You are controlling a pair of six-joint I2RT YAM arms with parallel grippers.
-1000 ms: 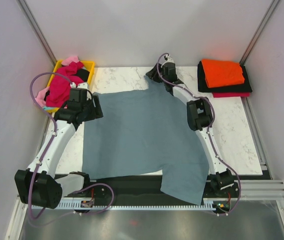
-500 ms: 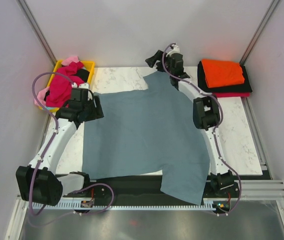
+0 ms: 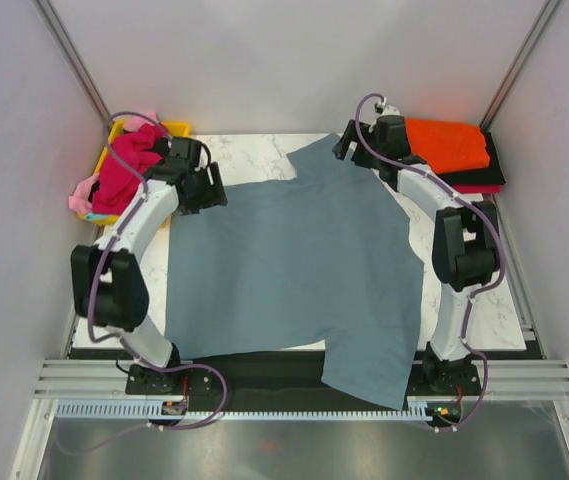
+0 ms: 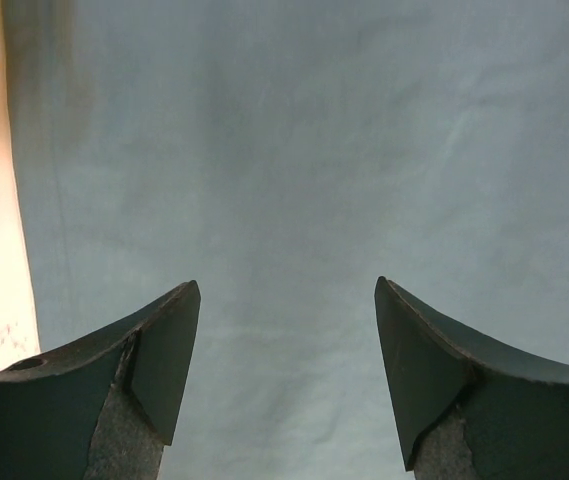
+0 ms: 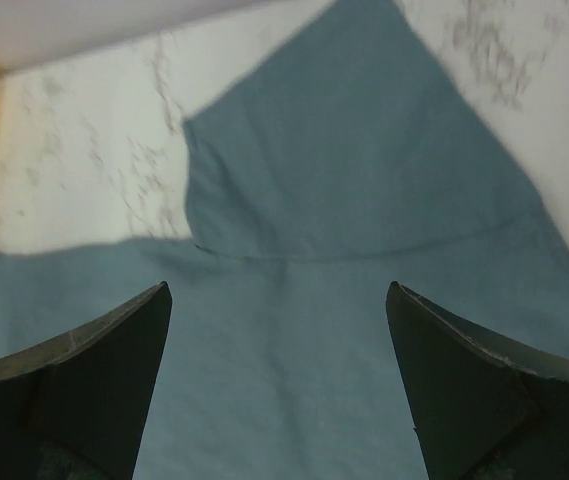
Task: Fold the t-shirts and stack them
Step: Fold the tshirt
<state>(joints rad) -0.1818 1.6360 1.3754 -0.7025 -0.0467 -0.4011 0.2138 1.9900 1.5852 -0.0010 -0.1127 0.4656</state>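
Note:
The large slate blue-grey t-shirt [image 3: 294,265] lies spread flat on the marble table [image 3: 249,155], with one sleeve pointing to the far edge and its near right corner hanging over the front edge. My left gripper [image 3: 210,190] is open and empty above the shirt's far left corner; the left wrist view shows the cloth [image 4: 294,150] between my open fingers. My right gripper [image 3: 350,146] is open and empty above the far sleeve [image 5: 344,150]. A folded orange shirt [image 3: 446,145] lies on a black one [image 3: 494,175] and a red one [image 3: 462,189] at the back right.
A yellow tray [image 3: 179,127] at the back left holds crumpled magenta [image 3: 124,170], pink [image 3: 84,192] and black shirts. Grey walls stand on both sides and behind. A black strip and a metal rail run along the table's front edge.
The left arm has swung forward and moved its gripper to the shirt's far left corner. The right gripper has moved right, off the far sleeve's tip. The shirt lies as before.

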